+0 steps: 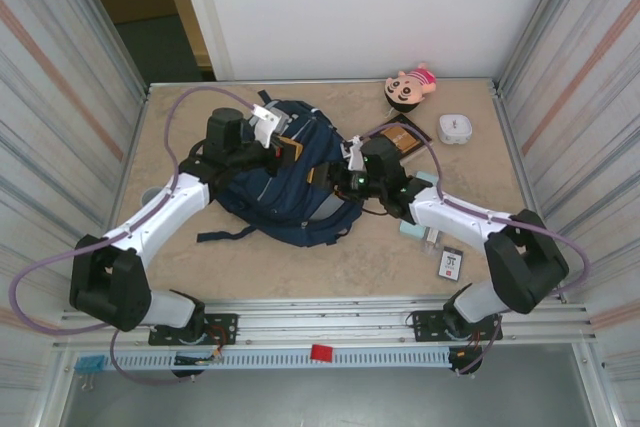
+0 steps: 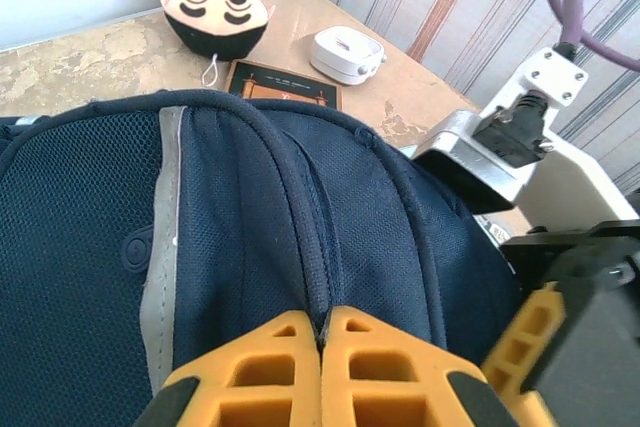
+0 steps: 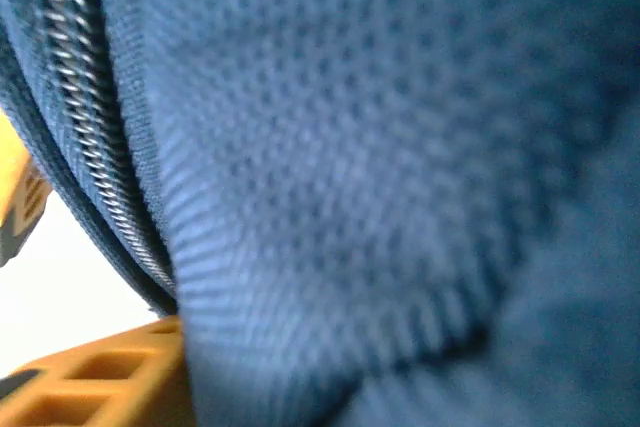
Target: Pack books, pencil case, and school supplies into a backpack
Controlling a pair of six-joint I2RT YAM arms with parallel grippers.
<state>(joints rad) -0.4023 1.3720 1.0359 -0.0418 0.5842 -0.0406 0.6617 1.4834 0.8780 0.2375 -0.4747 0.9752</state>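
Both grippers at the navy backpack point(image 1: 290, 197), mid-table.
The left gripper point(image 2: 321, 335) is pinched tight on a backpack ridge; the right gripper point(image 1: 350, 159) has its fingers point(image 3: 90, 382) partly apart at the zipper point(image 3: 90, 127), hold unclear; the brown book point(image 1: 398, 137) lies at one o'clock of it.

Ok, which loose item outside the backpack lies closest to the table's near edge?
The black-and-white card packet, furthest forward on the right side; the book, white box and plush doll lie far back.
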